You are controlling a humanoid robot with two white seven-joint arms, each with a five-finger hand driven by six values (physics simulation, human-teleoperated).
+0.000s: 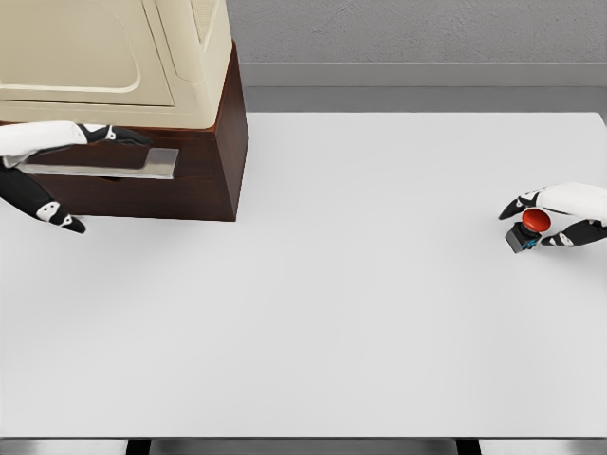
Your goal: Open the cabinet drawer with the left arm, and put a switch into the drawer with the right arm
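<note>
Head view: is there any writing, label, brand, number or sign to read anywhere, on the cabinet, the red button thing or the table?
None: no readable text shows anywhere.
The cabinet has plain cream panels and a dark brown drawer front with a bare metal handle.
The switch, with its red button, shows no marking.
The white table is blank.

Tabletop (pixel 360 313): white, matte, filled most of the view from 3 o'clock round through 6 to 9. Along its 6 o'clock edge, a grey metal band (pixel 303 446) broken by two dark gaps. At 12 o'clock, behind the far edge, a grey speckled wall (pixel 417 30) with a paler strip (pixel 417 74) at its foot and a darker band below that.
</note>
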